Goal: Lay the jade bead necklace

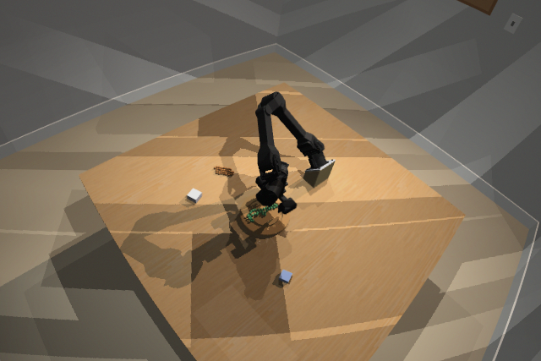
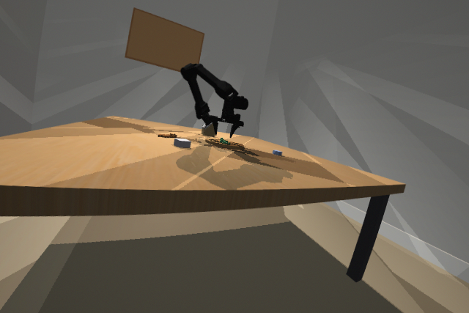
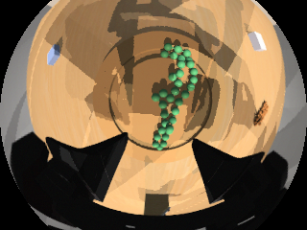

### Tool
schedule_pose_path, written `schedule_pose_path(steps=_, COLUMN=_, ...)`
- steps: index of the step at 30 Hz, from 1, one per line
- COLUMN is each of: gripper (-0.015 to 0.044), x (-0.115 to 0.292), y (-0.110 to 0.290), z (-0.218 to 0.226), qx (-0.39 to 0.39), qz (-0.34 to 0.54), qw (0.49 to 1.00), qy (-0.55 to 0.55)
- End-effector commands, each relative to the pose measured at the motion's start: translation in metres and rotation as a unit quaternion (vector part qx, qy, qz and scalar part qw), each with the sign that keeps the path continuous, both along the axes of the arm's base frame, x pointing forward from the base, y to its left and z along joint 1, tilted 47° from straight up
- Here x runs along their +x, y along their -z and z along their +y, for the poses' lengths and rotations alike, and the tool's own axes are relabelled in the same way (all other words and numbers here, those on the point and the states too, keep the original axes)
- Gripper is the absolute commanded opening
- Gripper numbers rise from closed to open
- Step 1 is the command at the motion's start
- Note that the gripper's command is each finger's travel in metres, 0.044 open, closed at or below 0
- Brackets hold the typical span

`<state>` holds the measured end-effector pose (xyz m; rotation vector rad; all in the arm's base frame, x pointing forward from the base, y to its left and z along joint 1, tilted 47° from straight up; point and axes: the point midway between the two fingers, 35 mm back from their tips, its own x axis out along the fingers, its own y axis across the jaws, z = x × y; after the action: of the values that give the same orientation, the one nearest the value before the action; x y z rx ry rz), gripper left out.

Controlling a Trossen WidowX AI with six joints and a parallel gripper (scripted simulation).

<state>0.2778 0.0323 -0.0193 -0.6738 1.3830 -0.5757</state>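
On the round bead board near the middle of the wooden worktop lies the jade bead necklace, a string of small, glossy green beads. In the wrist view it is bunched into a loose curl at its far end, with a doubled tail that runs back toward the camera. It lies across the board's inner face inside the dark ring of the groove, not along it; both its near tip and its far curl reach the ring.

The end effector hangs just above the board with its dark fingers spread wide, gripping nothing. The near tip of the necklace sits in front of the gap between them, touching neither finger.

The board carries only the necklace. Apart from it on the worktop rest a white block, a blue block and a small brown beaded strand.
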Motion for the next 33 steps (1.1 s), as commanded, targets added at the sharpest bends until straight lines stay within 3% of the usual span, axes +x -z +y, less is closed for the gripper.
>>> schedule_pose_path(steps=1, gripper=0.038, x=0.031, y=-0.019, z=0.004, qx=0.015, qz=-0.11, qw=0.989, qy=0.1)
schedule_pose_path(steps=6, gripper=0.038, x=0.052, y=-0.035, z=0.005, qx=0.028, qz=-0.194, qw=0.964, qy=0.179)
schedule_pose_path(steps=33, gripper=0.038, x=0.055, y=-0.021, z=-0.009, qx=0.031, qz=-0.195, qw=0.964, qy=0.179)
